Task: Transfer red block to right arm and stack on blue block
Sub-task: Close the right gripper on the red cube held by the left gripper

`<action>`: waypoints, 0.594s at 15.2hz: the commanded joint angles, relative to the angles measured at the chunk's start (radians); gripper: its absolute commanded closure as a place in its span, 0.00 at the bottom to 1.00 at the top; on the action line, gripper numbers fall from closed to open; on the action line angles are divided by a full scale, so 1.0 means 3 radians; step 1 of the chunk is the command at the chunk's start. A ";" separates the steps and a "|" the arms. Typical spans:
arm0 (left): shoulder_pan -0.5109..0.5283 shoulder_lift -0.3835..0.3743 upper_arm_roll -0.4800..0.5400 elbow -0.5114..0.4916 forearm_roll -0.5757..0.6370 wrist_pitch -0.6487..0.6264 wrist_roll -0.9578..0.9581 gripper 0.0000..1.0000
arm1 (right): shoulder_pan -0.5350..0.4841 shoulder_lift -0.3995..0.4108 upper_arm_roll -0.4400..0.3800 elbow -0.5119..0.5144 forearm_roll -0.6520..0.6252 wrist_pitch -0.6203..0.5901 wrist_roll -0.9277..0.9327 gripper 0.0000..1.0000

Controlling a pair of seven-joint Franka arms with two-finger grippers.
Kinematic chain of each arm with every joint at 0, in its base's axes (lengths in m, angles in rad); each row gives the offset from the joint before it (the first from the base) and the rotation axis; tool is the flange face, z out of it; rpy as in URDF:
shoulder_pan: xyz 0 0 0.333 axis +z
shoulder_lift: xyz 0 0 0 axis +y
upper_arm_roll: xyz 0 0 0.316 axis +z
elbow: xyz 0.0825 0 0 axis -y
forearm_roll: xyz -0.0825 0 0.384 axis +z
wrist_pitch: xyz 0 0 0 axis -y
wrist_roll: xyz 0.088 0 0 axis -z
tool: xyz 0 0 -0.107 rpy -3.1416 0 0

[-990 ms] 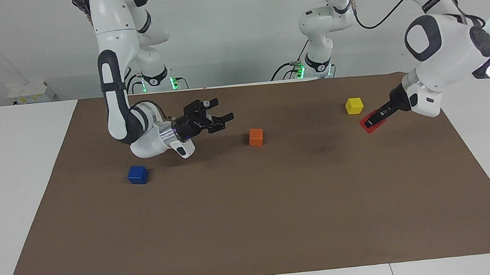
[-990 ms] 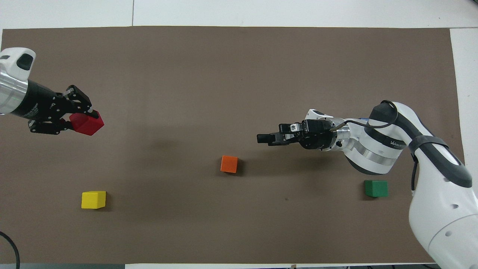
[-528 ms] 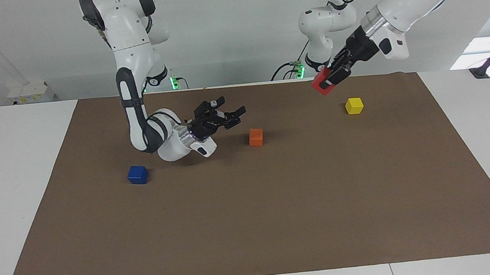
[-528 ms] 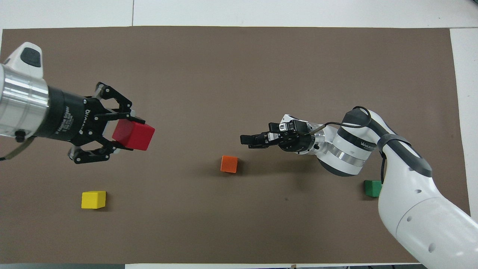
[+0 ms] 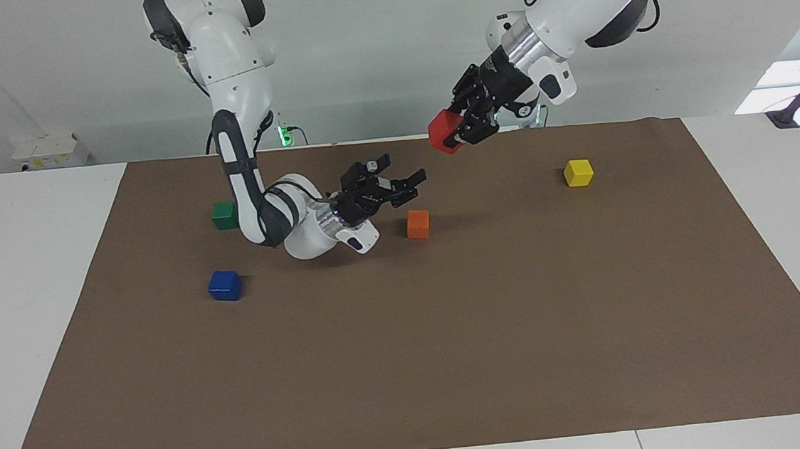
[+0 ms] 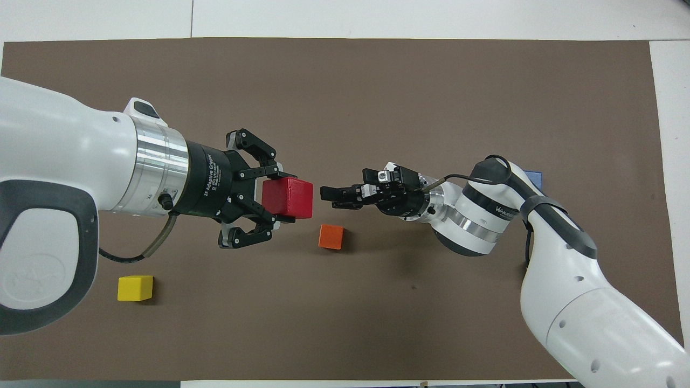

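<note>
The red block (image 5: 441, 135) is held in my left gripper (image 5: 455, 131), which is shut on it high in the air over the middle of the mat. In the overhead view the red block (image 6: 288, 198) sits between the left gripper's fingers (image 6: 257, 171). My right gripper (image 5: 404, 169) is open, high over the mat beside the orange cube, its fingers pointing at the red block with a small gap between them; it also shows in the overhead view (image 6: 329, 196). The blue block (image 5: 225, 285) lies on the mat at the right arm's end; in the overhead view only its corner (image 6: 535, 176) shows past the right arm.
An orange cube (image 5: 418, 224) lies mid-mat, under the two grippers. A green cube (image 5: 224, 215) lies nearer to the robots than the blue block. A yellow cube (image 5: 578, 172) lies toward the left arm's end. All rest on a brown mat (image 5: 453, 356).
The left gripper has lifted the red block off the mat near the yellow cube and carried it toward the table's middle. The right gripper has moved toward it, uncovering the green cube.
</note>
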 commanded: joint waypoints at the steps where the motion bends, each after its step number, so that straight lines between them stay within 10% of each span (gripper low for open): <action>1: -0.0286 -0.0235 0.0043 -0.0430 -0.0148 0.0608 -0.0397 1.00 | 0.0078 0.0055 0.0015 0.0092 0.0143 0.0043 -0.0242 0.00; 9: -0.0425 -0.0272 0.0043 -0.0579 -0.0184 0.1008 -0.0678 1.00 | 0.0159 0.0060 0.0015 0.0133 0.0112 0.0119 -0.0345 0.03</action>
